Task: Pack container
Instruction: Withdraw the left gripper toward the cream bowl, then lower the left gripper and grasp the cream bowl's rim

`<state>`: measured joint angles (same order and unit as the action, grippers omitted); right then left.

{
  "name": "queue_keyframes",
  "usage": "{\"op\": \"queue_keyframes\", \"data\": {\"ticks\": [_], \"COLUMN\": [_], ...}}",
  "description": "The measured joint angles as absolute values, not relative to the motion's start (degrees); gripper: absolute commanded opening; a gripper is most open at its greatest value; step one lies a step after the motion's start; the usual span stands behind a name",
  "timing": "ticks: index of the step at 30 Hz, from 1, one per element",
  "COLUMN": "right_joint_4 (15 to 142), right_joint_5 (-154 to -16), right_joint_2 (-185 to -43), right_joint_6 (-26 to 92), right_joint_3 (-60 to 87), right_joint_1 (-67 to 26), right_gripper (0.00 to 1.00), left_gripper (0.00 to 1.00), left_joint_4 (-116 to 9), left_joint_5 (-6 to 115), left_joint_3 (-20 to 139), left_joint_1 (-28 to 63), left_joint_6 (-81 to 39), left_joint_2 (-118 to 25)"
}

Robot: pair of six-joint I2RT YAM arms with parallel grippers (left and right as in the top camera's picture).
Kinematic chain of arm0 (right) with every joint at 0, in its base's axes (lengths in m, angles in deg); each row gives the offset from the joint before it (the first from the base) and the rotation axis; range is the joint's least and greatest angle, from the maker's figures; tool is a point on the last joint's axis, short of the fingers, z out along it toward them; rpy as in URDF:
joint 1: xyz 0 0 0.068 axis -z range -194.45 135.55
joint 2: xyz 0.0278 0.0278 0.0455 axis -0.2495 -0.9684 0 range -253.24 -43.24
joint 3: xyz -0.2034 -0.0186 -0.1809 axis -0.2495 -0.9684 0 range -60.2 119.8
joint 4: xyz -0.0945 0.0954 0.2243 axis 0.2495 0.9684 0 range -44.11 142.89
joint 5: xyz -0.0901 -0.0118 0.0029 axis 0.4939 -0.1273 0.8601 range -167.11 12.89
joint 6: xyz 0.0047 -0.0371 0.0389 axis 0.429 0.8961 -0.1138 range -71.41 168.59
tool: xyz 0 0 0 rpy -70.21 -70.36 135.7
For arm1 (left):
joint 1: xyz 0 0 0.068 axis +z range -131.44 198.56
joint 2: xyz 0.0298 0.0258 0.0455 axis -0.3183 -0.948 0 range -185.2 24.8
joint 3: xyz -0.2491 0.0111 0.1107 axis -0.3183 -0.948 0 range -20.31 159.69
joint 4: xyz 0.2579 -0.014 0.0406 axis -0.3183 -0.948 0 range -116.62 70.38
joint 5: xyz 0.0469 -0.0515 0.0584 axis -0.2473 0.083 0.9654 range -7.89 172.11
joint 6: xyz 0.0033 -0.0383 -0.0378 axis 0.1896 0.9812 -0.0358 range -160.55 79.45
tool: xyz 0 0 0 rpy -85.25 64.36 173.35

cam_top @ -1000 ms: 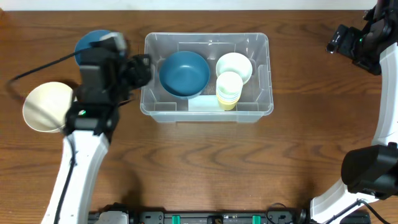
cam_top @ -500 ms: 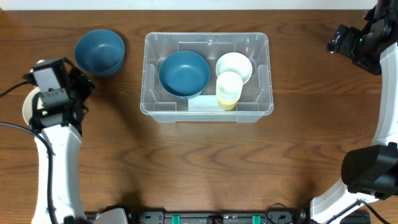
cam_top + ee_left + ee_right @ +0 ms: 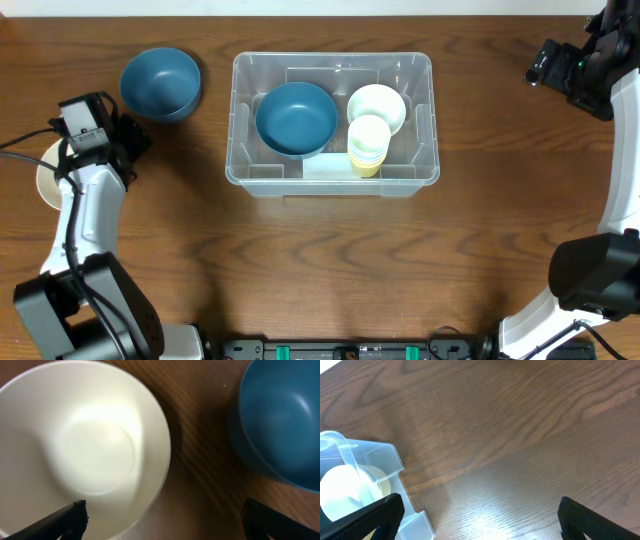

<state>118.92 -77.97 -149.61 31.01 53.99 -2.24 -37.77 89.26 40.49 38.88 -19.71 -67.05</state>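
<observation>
The clear plastic container [image 3: 243, 165] sits at the table's middle back. Inside are a blue bowl [image 3: 296, 117], a cream bowl [image 3: 377, 104] and a stack of pale cups [image 3: 368, 145]. A second blue bowl [image 3: 160, 84] stands on the table left of it and shows in the left wrist view [image 3: 285, 420]. A cream bowl [image 3: 46, 180] lies at the far left, mostly hidden by my left arm; it fills the left half of the left wrist view [image 3: 80, 445]. My left gripper [image 3: 162, 522] is open just above that cream bowl's rim. My right gripper [image 3: 480, 520] is open and empty, above the table right of the container [image 3: 385, 467].
The right arm's base [image 3: 590, 275] stands at the right edge. The left arm's base [image 3: 85, 320] stands at the lower left. Bare wooden table lies in front of the container.
My left arm swung from beside the container out to the far left, then turned over the cream bowl. The right arm has not moved.
</observation>
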Motion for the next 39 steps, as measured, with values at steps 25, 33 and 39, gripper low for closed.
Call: {"op": "queue_keyframes", "data": {"ticks": [25, 33, 39], "right_joint_4": [118.9, 118.9, 118.9], "right_joint_5": [-78.0, -78.0, -78.0], "right_joint_2": [-149.6, -149.6, -149.6], "right_joint_6": [31.0, 31.0, 31.0], "right_joint_3": [54.0, 54.0, 54.0], "right_joint_1": [-2.2, -2.2, -2.2], "right_gripper": [0.99, 0.99, 0.99], "left_gripper": [0.31, 0.28, 0.28], "left_joint_4": [-36.7, -36.7, -36.7], "left_joint_5": [90.2, 90.0, 90.0], "left_joint_3": [40.5, 40.5, 40.5], "left_joint_1": [40.3, 40.3, 40.3], "left_joint_6": [-27.3, -27.5, -27.5], "left_joint_2": [-74.1, -74.1, -74.1]}}
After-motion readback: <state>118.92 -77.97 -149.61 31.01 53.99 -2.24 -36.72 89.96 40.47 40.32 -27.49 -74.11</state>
